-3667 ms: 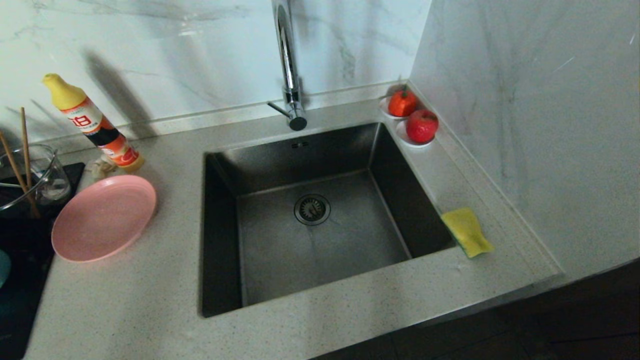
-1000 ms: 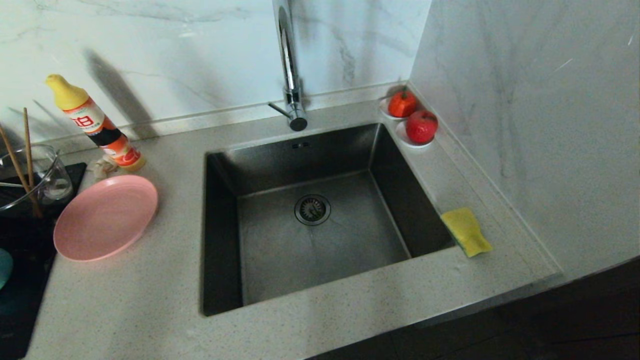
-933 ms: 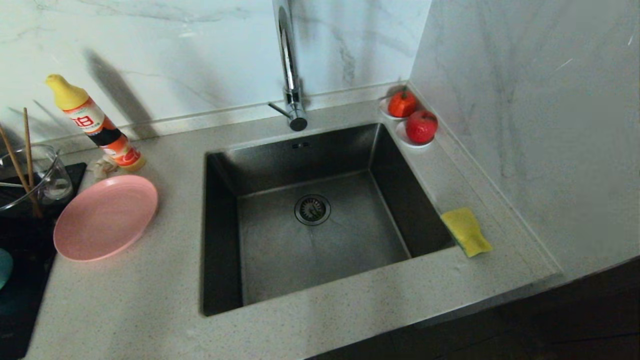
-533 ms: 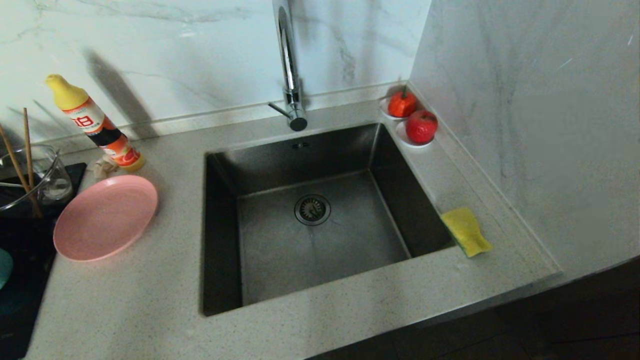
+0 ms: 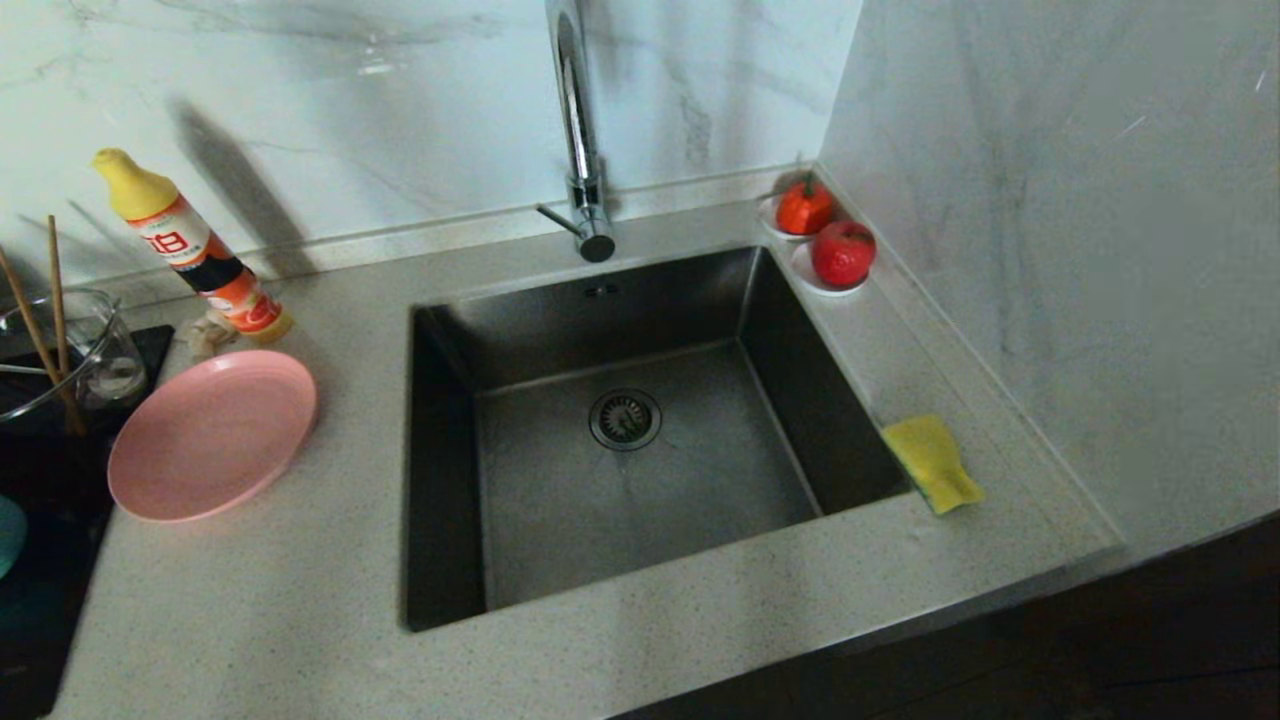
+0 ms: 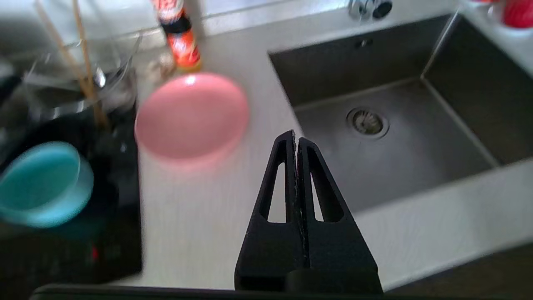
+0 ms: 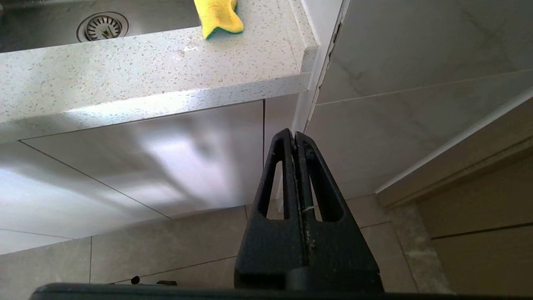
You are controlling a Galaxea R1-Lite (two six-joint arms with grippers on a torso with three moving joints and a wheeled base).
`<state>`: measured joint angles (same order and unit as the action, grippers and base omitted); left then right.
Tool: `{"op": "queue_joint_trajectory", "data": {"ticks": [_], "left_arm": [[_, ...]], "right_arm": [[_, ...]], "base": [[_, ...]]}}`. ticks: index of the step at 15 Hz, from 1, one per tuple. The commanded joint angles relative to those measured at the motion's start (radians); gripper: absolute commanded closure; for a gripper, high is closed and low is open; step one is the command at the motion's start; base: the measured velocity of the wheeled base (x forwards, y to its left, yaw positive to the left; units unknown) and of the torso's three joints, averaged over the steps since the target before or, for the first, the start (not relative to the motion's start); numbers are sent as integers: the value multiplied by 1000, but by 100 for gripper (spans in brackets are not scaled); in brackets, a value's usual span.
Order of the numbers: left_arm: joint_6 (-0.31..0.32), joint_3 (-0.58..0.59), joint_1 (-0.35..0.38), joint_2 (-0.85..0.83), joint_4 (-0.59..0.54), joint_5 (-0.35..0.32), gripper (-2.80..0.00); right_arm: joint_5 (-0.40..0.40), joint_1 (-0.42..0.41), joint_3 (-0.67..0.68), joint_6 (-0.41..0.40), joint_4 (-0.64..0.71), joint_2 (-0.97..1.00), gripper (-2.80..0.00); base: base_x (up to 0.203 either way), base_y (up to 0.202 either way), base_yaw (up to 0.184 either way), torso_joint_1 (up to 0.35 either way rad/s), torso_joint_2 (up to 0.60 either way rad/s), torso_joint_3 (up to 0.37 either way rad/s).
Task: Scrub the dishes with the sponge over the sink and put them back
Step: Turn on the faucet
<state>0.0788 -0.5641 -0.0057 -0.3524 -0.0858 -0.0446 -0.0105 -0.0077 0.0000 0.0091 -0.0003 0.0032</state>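
The pink plate (image 5: pixel 210 436) lies on the counter left of the sink (image 5: pixel 640 470), and shows as the pink plate (image 6: pixel 191 114) in the left wrist view. A teal-blue bowl (image 6: pixel 41 183) sits on a dark mat further left; only the bowl's rim (image 5: pixel 8 533) shows at the head view's left edge. The yellow sponge (image 5: pixel 933 463) lies on the counter at the sink's right rim, also the sponge (image 7: pixel 218 16). My left gripper (image 6: pixel 296 139) is shut and empty, above the counter's front, between plate and sink. My right gripper (image 7: pixel 294 137) is shut, parked low before the cabinet front. Neither gripper shows in the head view.
A chrome tap (image 5: pixel 580 130) rises behind the sink. A detergent bottle (image 5: pixel 190 245) and a beige rag (image 5: pixel 205 335) stand behind the plate. A glass cup with chopsticks (image 5: pixel 60 350) is at far left. Two red fruits on saucers (image 5: pixel 825 235) sit in the back right corner by the wall.
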Motion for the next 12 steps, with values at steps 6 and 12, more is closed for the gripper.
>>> {"op": "queue_joint_trajectory", "data": {"ticks": [6, 12], "left_arm": [[-101, -795, -29, -1039, -46, -138, 0], [-233, -1306, -87, -1596, -95, -246, 0]], "right_arm": [[0, 0, 0, 0, 0, 0, 0], [0, 0, 0, 0, 0, 0, 0]], "base": [[0, 0, 0, 0, 0, 0], [0, 0, 0, 0, 0, 0]]}}
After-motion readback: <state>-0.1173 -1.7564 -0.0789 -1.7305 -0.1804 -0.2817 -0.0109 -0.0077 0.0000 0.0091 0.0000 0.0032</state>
